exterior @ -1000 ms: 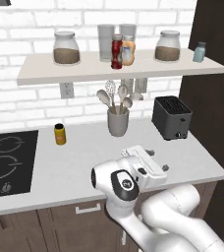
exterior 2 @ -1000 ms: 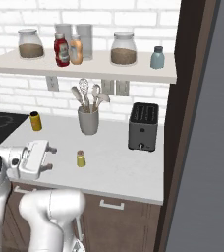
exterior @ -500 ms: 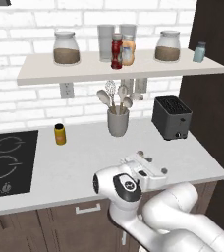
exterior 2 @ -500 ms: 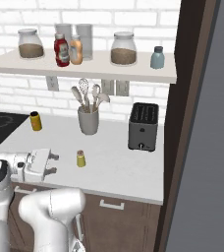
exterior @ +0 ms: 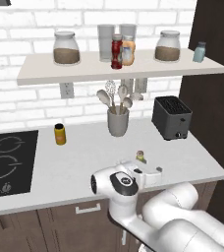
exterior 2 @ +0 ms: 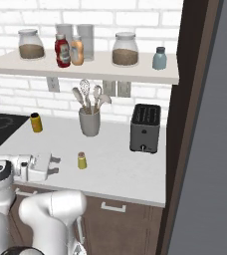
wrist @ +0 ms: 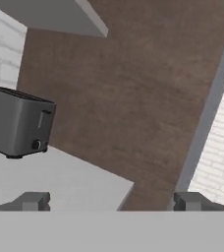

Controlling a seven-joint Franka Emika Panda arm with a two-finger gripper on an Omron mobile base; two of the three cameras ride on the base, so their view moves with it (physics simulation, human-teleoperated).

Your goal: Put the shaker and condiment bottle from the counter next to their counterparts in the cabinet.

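Claw (wrist: pixel 109 202) wide, empty; R base view shows whole shaker (exterior 2: pixel 81 160), L just top.

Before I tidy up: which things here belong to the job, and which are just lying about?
Job: shaker, red condiment bottle, orange bottle, pale blue shaker, counter.
Lying about: toaster, utensil crock, yellow-orange jar, two lidded glass jars.

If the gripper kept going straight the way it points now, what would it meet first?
Probably the dark wood side panel at the counter's far end. The open gripper aims at it, and the toaster sits off to one side of that line. Depth is unclear.
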